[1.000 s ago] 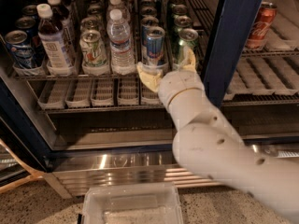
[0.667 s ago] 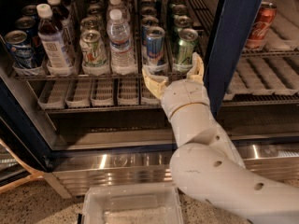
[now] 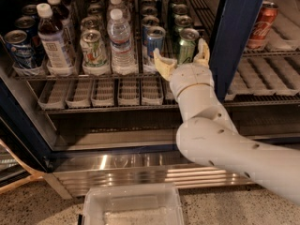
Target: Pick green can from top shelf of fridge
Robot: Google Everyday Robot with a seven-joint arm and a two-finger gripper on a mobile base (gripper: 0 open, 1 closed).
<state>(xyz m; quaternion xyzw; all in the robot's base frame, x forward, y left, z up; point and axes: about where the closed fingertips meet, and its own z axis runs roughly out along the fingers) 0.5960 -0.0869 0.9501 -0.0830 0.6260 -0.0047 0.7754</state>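
The pale two-finger claw (image 3: 180, 50) is spread wide, one yellowish finger on either side of the shiny dark-green drink can (image 3: 187, 43). That can stands at the front of the grey wire top shelf (image 3: 75, 75). At nine o'clock the front row holds one blue can (image 3: 154, 41), one clear ribbed water bottle (image 3: 122, 41) and one whitish can with a green logo (image 3: 93, 48). At three o'clock, past the fridge's dark blue door frame (image 3: 234, 27), stands one red can (image 3: 261, 25).
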